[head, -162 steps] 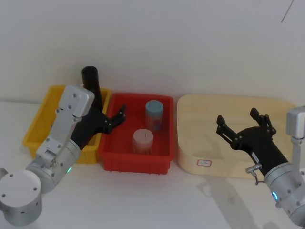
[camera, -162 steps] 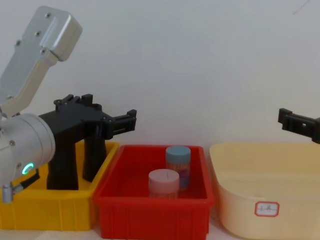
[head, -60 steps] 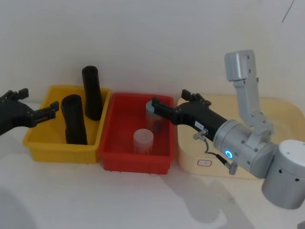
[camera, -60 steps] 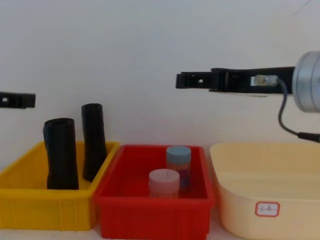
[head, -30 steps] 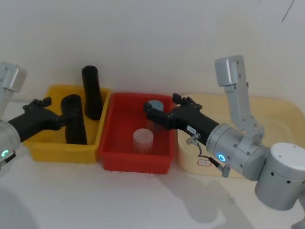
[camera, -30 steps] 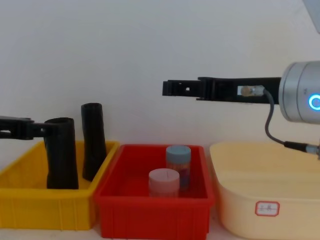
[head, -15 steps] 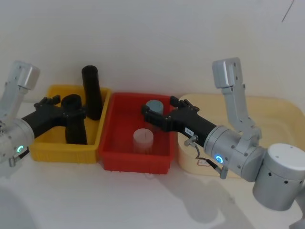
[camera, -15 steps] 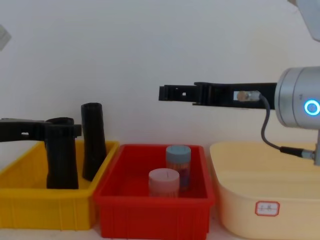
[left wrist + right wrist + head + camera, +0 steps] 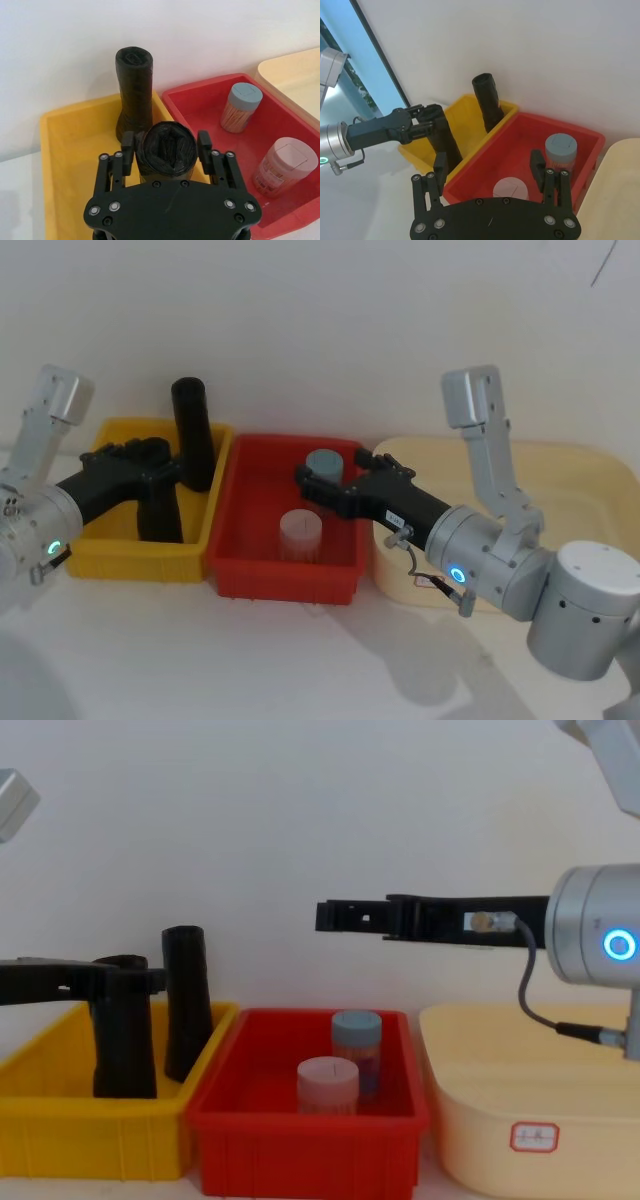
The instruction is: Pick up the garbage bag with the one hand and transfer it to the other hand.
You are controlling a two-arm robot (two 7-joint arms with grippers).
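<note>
Left gripper [image 9: 167,150], jaws open, straddles the top of the garbage bag [image 9: 165,152] standing upright in the yellow bin [image 9: 88,540]; right gripper [image 9: 490,167] hovers over the red bin [image 9: 245,570], jaws open.

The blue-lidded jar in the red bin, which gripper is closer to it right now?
Right. The right gripper hovers open above the blue-lidded jar in the red bin. The left gripper is over the yellow bin, straddling the garbage bag.

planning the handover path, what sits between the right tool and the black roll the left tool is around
In the head view, the red plastic bin holding a pink-lidded jar and blue-lidded jar lies below that stretch.
</note>
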